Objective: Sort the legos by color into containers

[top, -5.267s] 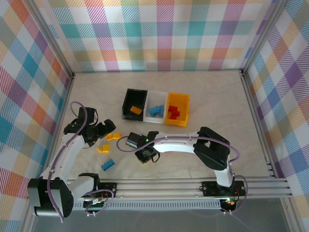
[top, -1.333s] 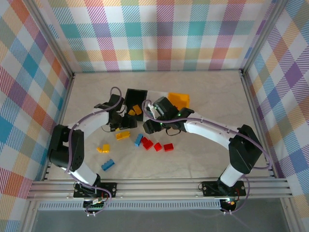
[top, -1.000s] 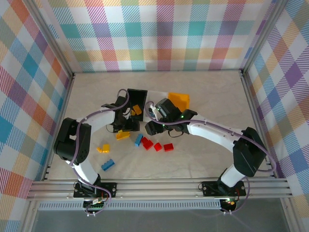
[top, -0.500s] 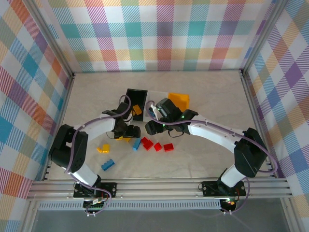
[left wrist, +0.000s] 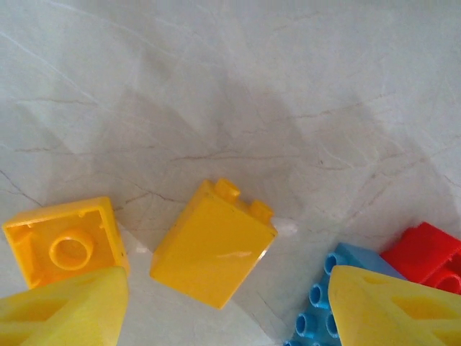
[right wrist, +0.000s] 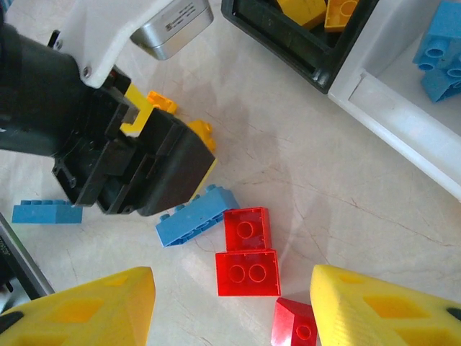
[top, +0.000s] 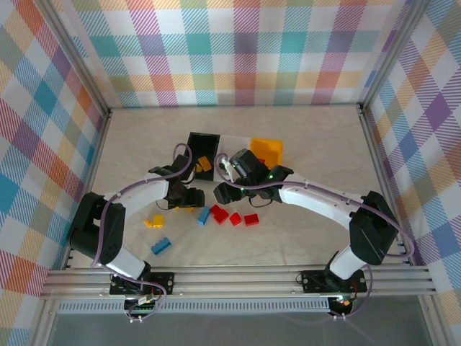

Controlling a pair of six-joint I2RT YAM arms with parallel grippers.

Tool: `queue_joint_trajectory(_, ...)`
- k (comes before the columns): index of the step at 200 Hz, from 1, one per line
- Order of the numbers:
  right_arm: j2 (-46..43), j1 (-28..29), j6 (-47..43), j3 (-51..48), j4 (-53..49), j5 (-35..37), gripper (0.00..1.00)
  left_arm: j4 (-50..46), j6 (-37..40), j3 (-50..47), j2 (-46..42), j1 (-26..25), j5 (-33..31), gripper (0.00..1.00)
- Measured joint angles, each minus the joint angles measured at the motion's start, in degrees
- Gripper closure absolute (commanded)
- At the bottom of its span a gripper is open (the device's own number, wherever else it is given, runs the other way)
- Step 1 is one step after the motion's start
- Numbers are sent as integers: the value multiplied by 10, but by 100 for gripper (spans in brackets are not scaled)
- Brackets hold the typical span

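**A:** Where do we find the yellow brick [left wrist: 212, 249] against the left claw [left wrist: 229, 280]?

**B:** In the left wrist view it lies low in the middle, between our two yellow fingers [left wrist: 65, 310], a gap either side. The claw stands spread, grasping nothing.

**A:** What is it like?

**B:** Glossy smooth plastic, blocky and tilted, two round studs on its upper edge. A second yellow brick [left wrist: 65, 241] lies hollow side up at lower left. A studded blue brick [left wrist: 320, 306] and a red brick [left wrist: 425, 252] sit lower right, on the pale veined table [left wrist: 288, 86].

**A:** And the right claw [right wrist: 232, 285]?

**B:** Released too, its fingers [right wrist: 79, 306] wide at the bottom corners, red bricks [right wrist: 247, 229] on the table between them. Upper right, the black bin [right wrist: 288, 50] holds yellow pieces [right wrist: 317, 11], the white bin [right wrist: 403, 115] blue pieces [right wrist: 439, 50].
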Motion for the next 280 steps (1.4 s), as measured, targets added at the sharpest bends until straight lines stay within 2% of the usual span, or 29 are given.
queue_joint_trajectory(30,0,3,0,-5,0,3,41,5,3,17,33,0,-8,32)
queue_joint_trajectory(117,0,3,0,-14,0,11,41,6,3,16,47,-4,-12,37)
queue_joint_trajectory(166,0,3,0,-16,0,14,41,6,5,13,59,-5,-18,51)
queue_joint_trajectory(192,0,3,0,-16,0,15,41,5,5,13,59,-5,-25,53)
queue_joint_trajectory(212,0,3,0,-16,0,15,41,3,3,13,59,-5,-30,64)
queue_joint_trajectory(280,0,3,0,-18,5,15,41,0,1,14,57,-5,-35,66)
